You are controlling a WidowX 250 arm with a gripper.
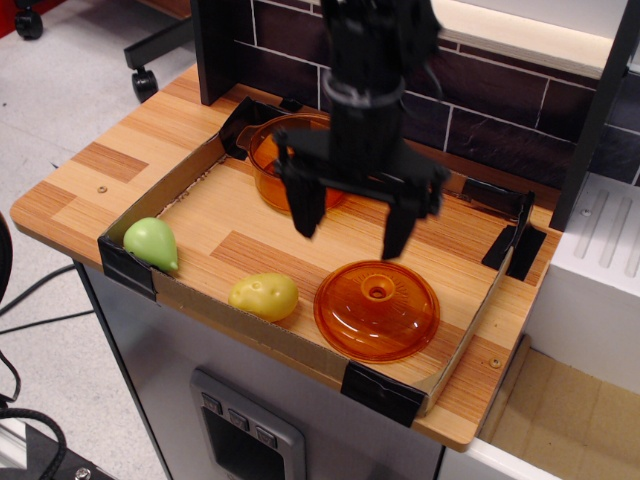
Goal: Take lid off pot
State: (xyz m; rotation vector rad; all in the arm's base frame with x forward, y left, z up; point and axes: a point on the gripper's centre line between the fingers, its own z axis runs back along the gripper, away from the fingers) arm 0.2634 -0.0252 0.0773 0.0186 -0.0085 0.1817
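The amber-orange lid (377,309) lies flat on the wooden tray floor at the front right, its ring knob up. The orange pot (283,160) stands uncovered at the back of the tray, partly hidden behind the arm. My gripper (350,225) hangs open and empty above the tray floor, up and to the left of the lid, between lid and pot. Its two black fingers (304,208) are spread wide and touch nothing.
A low cardboard wall (250,322) with black corner clips rings the tray. A green pear (152,243) sits at the front left corner and a yellow potato (264,296) just left of the lid. A dark brick backsplash (500,110) stands behind.
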